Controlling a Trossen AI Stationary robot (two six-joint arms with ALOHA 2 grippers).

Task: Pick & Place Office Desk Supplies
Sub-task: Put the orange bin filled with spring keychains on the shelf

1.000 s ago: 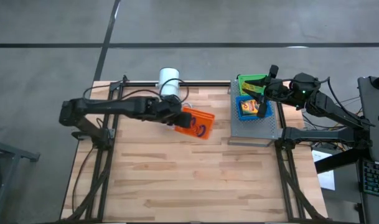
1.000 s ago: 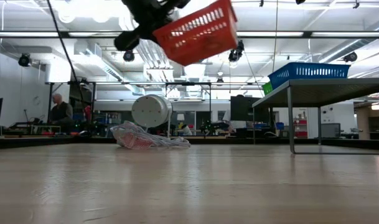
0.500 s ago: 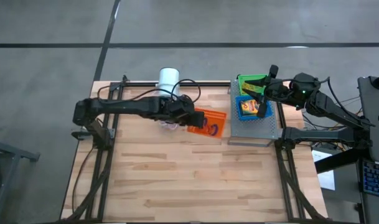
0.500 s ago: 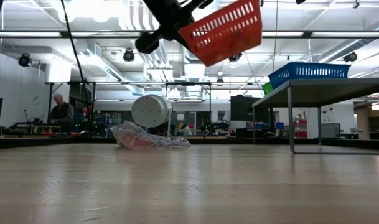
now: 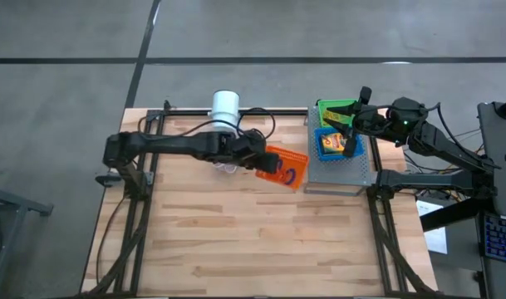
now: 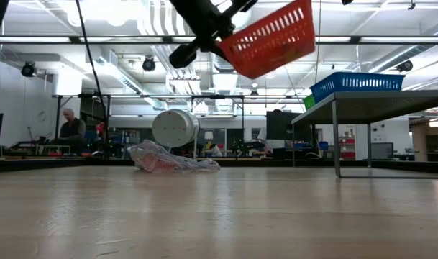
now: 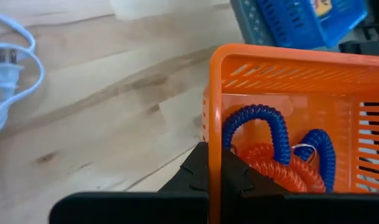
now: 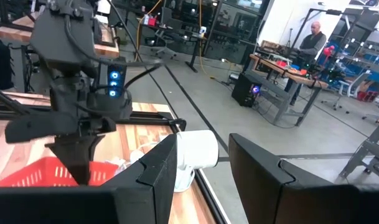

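My left gripper (image 5: 265, 159) is shut on a red-orange basket (image 5: 287, 168) and holds it in the air over the middle of the table, just left of the grey tray (image 5: 342, 173). Blue (image 7: 251, 121) and orange (image 7: 273, 171) coiled bands lie inside the basket. A blue basket (image 5: 336, 143) with a crayon box in it and a green basket (image 5: 334, 110) stand on the tray. My right gripper (image 8: 201, 168) hovers open over those two baskets, holding nothing. My left gripper pinches the basket's end wall at its rim (image 7: 211, 127), one finger (image 7: 195, 171) outside and one (image 7: 236, 177) inside. The fingers come slanting down from the table's left. In the low view the basket (image 6: 269, 39) hangs tilted, clear of the table.
A white cylinder (image 5: 225, 104) lies at the far edge with its white cord (image 7: 9, 62) on the wood. A clear plastic bag (image 6: 168, 158) lies on the table under the left arm. The near half of the table is bare wood.
My left gripper has carried the red-orange basket toward the table's right edge, closer to the grey tray. The basket has stayed tilted and clear of the table.
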